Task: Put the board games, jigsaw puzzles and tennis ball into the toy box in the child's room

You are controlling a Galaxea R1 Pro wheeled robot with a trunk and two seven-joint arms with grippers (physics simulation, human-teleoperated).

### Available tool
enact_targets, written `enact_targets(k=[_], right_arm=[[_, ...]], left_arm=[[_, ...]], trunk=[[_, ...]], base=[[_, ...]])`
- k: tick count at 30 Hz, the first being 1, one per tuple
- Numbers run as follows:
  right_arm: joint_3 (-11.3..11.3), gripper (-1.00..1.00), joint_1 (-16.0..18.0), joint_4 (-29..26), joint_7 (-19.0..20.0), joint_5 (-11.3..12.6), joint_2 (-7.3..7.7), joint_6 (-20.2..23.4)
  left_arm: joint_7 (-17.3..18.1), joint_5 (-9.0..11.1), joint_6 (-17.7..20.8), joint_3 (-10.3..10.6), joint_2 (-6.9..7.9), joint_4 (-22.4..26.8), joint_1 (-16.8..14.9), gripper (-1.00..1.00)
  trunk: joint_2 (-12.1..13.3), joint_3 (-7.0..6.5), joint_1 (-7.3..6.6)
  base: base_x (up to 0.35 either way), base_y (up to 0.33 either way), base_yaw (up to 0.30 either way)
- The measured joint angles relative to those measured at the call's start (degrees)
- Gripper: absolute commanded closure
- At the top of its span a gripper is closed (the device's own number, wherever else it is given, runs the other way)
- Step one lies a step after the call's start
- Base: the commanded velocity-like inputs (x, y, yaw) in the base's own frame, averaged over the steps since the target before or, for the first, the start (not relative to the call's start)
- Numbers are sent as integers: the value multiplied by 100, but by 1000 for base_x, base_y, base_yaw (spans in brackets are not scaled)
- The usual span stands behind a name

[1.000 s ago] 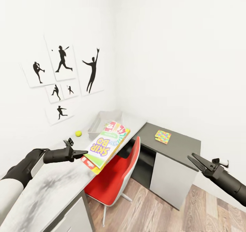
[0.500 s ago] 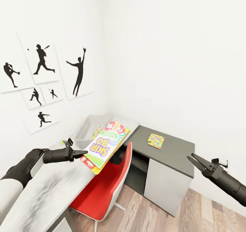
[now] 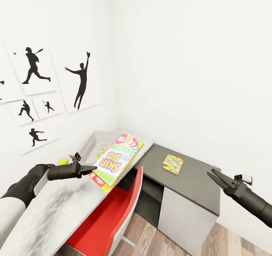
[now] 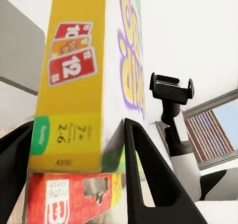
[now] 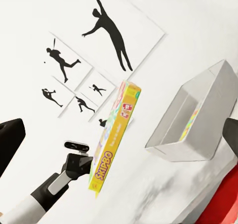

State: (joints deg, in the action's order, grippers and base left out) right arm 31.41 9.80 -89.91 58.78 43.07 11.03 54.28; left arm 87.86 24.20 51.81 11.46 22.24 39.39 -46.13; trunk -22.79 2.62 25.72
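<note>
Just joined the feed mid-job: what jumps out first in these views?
The left gripper holds a flat yellow and white printed game box above the pale grey desk top, its jaws closed on the box's edge, beside the shallow pale grey tray. A bright multicoloured puzzle sheet lies on the dark grey cabinet. A red chair stands tucked below.

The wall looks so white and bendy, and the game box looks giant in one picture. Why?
Head view: bright even light washes out the wall; wide lens bends the posters and desk. Left wrist view: the game box sits right at the camera, held in the left gripper, so it looks huge. Right wrist view: the toy box looks tilted.
</note>
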Motion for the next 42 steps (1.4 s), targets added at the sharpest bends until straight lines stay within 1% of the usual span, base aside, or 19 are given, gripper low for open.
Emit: enact_targets(k=[20,29,42], right_arm=[[-2,-100,0,-17,12,0,3,6],[0,-100,0,-16,17,1,4,6],[0,-100,0,0,54,1,4,6]], left_arm=[[0,5,-5,0,4,0,0,100],[0,5,-7,-1,3,1,0,100],[0,3,-9,5,3,0,-1,100]], trunk=[[0,0,0],[1,0,2],[0,0,1]], base=[[252,-211,288],[129,-25,291],[136,32,274]])
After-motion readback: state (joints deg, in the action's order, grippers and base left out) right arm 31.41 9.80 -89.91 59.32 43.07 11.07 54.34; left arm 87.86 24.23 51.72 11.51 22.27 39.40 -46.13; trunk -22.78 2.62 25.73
